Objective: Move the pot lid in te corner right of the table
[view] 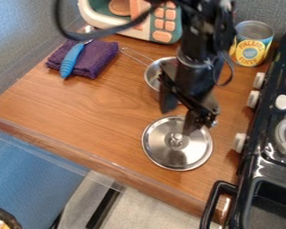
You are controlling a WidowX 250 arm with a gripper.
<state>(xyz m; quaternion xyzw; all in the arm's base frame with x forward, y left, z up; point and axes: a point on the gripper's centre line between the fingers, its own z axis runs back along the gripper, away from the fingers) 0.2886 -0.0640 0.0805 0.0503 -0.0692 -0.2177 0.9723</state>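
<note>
The shiny lid (174,154) lies flat near 4 o'clock on the table (80,114). The hand (178,120) is wide open and empty by its 12 o'clock edge. Grabbing seems next: go toward 6, then pinch the knob (176,137).

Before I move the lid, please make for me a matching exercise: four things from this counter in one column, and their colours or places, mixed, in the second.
Things:
1. Pot lid
2. Folded cloth
3. Utensil handle
4. Can

Colours or places:
A. blue, lying partly on fabric
B. yellow label, standing upright
C. silver, with a knob on top
D. purple, under part of a utensil

Right pairs: 1-C, 2-D, 3-A, 4-B
</note>
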